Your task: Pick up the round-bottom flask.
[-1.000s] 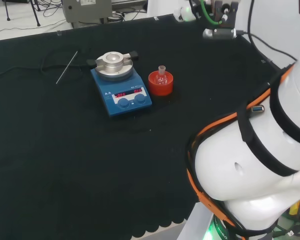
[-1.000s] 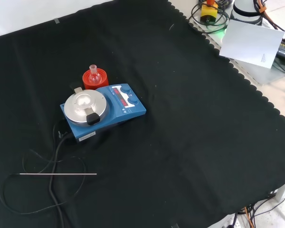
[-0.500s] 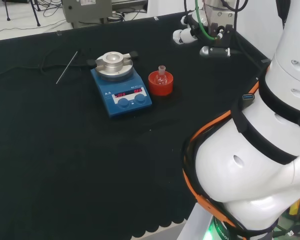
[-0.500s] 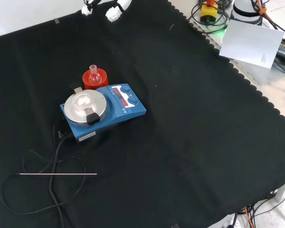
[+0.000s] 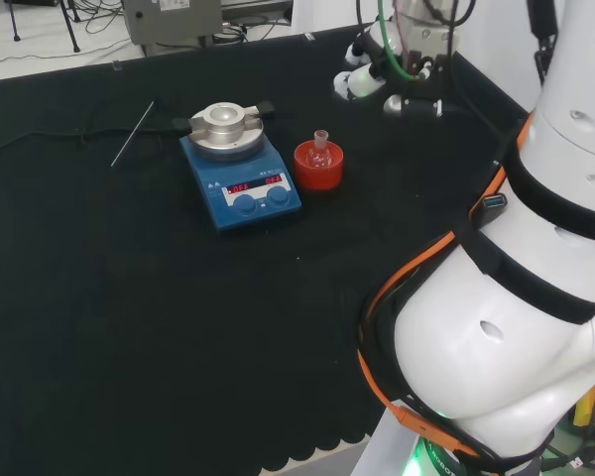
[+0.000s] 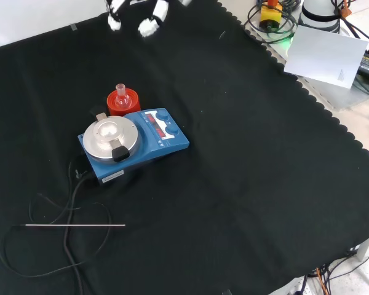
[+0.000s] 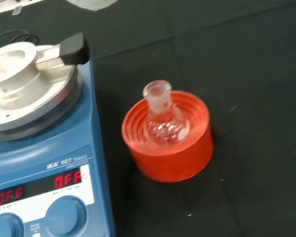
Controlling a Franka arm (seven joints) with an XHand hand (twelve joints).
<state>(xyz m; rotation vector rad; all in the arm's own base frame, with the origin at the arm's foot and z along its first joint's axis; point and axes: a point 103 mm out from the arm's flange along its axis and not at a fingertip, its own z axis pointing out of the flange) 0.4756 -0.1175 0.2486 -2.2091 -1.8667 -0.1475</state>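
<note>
black cloth (image 6: pixel 252 160): we see it covering the bench | blue stirrer plate (image 5: pixel 240 182): wrist view resolves its metal top and dials | red ribbed stand (image 7: pixel 167 138): just beside the plate | round-bottom flask (image 7: pixel 163 121): upright in the stand, untouched | hand (image 5: pixel 362 71): well apart from flask, holding nothing; finger spread, we cannot tell
</note>
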